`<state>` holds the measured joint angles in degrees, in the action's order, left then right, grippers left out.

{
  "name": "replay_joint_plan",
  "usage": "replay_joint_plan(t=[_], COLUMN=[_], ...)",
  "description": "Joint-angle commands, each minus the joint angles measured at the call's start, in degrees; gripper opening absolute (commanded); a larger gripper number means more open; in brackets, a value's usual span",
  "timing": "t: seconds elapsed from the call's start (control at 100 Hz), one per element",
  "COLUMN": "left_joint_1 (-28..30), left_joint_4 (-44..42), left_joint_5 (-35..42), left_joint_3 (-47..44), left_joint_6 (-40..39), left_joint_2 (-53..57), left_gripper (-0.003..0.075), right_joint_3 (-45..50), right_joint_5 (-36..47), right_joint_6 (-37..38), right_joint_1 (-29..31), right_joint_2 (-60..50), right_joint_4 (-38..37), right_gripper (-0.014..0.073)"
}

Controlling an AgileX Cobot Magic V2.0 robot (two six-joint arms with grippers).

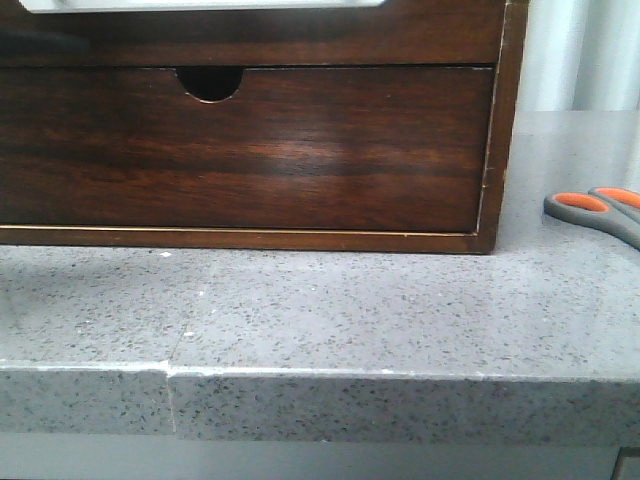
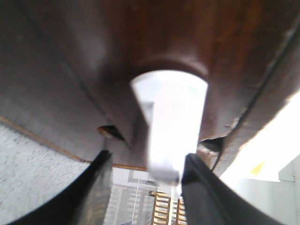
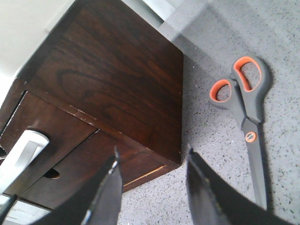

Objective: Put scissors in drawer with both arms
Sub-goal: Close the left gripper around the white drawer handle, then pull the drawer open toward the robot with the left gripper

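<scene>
The scissors point(image 1: 598, 210), grey with orange-lined loops, lie flat on the speckled counter to the right of the cabinet. In the right wrist view the scissors point(image 3: 249, 110) show whole and closed. The drawer point(image 1: 300, 40) is the upper dark wood front, and looks closed in the right wrist view point(image 3: 56, 124). My left gripper point(image 2: 147, 157) is open, close against the dark wood, its fingers either side of a bright round-ended handle point(image 2: 168, 112); the view is blurred. My right gripper point(image 3: 153, 154) is open and empty above the counter near the cabinet's corner, apart from the scissors. Neither gripper shows in the front view.
Below the drawer sits a similar front with a small half-round notch point(image 1: 210, 85), also seen in the right wrist view point(image 3: 75, 171). The cabinet's top point(image 3: 122, 70) looks pale. The grey speckled counter point(image 1: 350, 310) ends in a front edge point(image 1: 400, 375).
</scene>
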<state>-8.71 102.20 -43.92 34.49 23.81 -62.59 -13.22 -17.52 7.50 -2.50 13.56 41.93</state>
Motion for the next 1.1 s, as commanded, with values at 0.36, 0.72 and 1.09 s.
replay_joint_plan(t=[0.36, 0.72, 1.09], left_joint_1=[-0.55, -0.55, -0.55], left_joint_4=[2.03, -1.32, -0.51], left_joint_5=[0.01, -2.31, -0.81], left_joint_3=[4.75, 2.09, -5.31], left_joint_6=[0.3, -1.1, -6.84], left_joint_2=[0.61, 3.42, 18.26], left_gripper=[0.0048, -0.002, -0.002], right_joint_3=[-1.6, -1.6, -1.6], right_joint_5=[3.07, 3.07, 3.07], right_joint_6=[-0.3, -0.3, -0.3], right_joint_1=[0.24, 0.24, 0.24], right_joint_2=[0.92, 0.92, 0.92], right_joint_4=[-1.49, -1.49, -1.49], right_gripper=[0.028, 0.028, 0.028])
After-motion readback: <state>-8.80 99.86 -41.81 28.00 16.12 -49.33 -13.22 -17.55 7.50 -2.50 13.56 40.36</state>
